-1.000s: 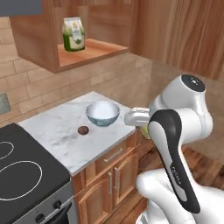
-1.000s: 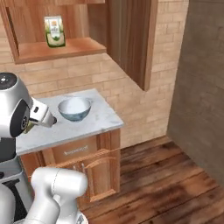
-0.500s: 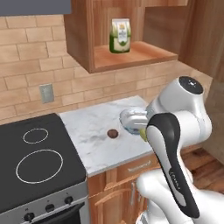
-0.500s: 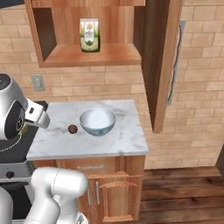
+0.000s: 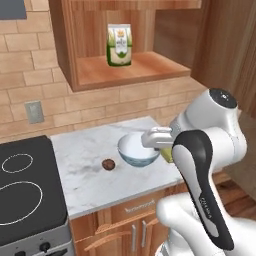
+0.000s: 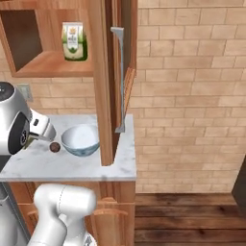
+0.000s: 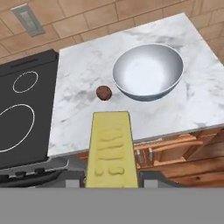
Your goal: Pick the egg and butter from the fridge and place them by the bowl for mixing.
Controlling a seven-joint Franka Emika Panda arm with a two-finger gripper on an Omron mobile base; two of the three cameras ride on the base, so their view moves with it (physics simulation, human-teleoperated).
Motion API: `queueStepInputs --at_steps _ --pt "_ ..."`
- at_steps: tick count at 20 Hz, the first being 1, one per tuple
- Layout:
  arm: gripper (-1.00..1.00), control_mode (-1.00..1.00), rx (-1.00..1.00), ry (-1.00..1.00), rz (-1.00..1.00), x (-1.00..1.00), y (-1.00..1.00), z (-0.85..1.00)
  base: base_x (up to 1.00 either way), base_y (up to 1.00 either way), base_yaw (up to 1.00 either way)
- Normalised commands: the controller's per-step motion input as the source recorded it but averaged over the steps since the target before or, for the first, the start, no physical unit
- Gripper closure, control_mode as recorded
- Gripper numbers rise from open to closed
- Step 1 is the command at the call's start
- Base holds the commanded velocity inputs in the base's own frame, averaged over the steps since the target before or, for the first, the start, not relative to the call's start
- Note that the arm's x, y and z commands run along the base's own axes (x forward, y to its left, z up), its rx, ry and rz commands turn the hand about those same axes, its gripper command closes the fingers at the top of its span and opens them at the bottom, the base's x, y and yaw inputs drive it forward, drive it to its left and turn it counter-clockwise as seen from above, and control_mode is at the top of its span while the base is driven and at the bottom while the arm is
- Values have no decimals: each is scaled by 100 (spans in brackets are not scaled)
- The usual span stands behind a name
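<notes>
With the end effector [image 7: 111, 181] pinching the butter [image 7: 109, 148] at the hand view's lower centre, lower it onto bare worktop [image 7: 83, 70] between the brown egg [image 7: 103, 92] and the bowl [image 7: 148, 72], clear of the rim.

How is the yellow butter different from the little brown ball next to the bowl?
The butter is a long, pale yellow block; the brown ball is round, dark and smaller. The butter is held up in the gripper, jaws shut on it; the ball rests on the marble counter beside the bowl.
</notes>
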Motion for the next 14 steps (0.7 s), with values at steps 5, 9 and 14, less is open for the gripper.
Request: queueStepInputs --at_steps 5,9,14 --pt "100 100 0 0 0 0 0 0 36 30 30" --pt "100 100 0 0 0 0 0 0 0 1 31" --pt "100 100 0 0 0 0 0 0 6 2 1"
